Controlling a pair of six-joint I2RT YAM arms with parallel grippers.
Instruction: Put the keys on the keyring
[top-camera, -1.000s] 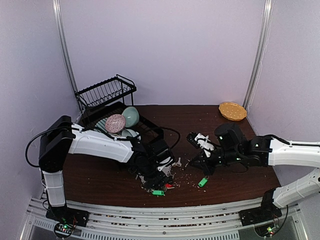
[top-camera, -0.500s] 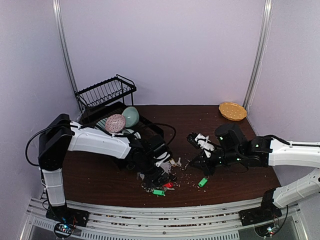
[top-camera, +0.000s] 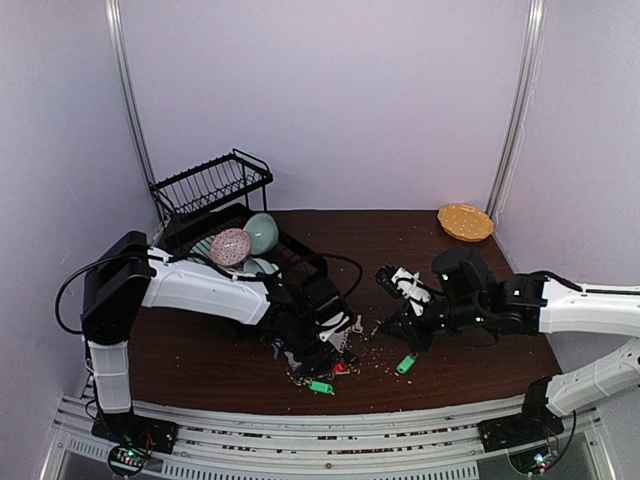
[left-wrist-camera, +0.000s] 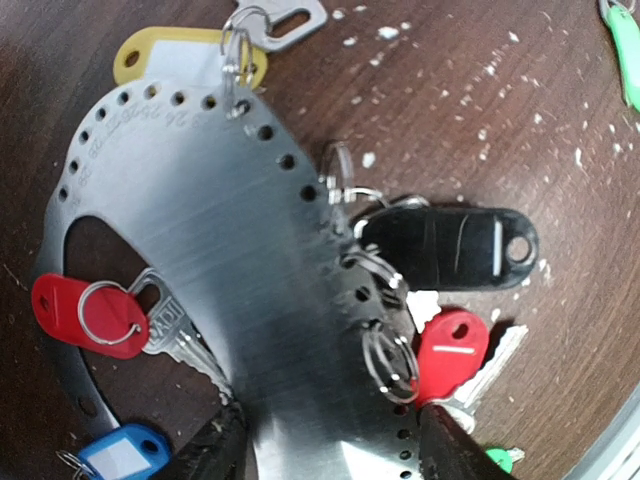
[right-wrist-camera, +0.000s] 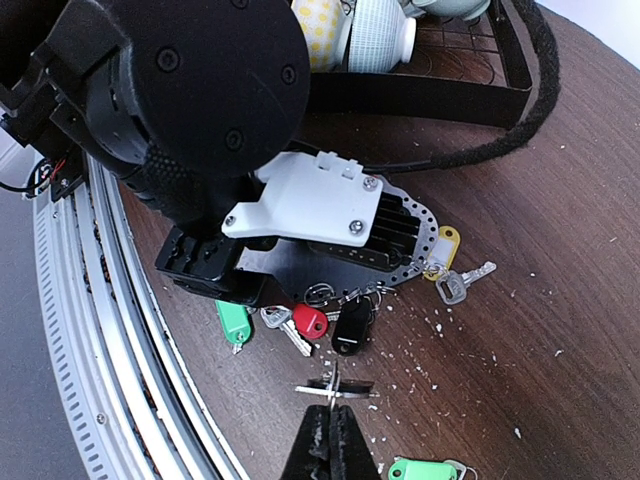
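Nearest in the right wrist view, the right claw (right-wrist-camera: 332, 412) has its fingers pressed together on a thin metal loop (right-wrist-camera: 335, 389). It is seen edge-on, probably a small split ring, though I cannot tell whether a key hangs from it. Just beside the claw, on its right, a loose green-tagged key (right-wrist-camera: 425, 468) lies flat on the table (right-wrist-camera: 560, 200); this arm is much the nearer to it. Straight ahead of the fingertips, and near, is the keyring (left-wrist-camera: 230, 230), with its perforated rim turned towards them. The black-tagged key (left-wrist-camera: 450, 250) and a red-tagged key (left-wrist-camera: 450, 350) already hang from that edge, and the yellow-tagged key (left-wrist-camera: 180, 55) hangs further round. The plate's long axis runs away from the left claw (left-wrist-camera: 335, 452), which is closing on its near end with both fingers. I judge the coming move to be a short forward reach to a free hole. Farthest back stands the dish rack (top-camera: 210, 185).
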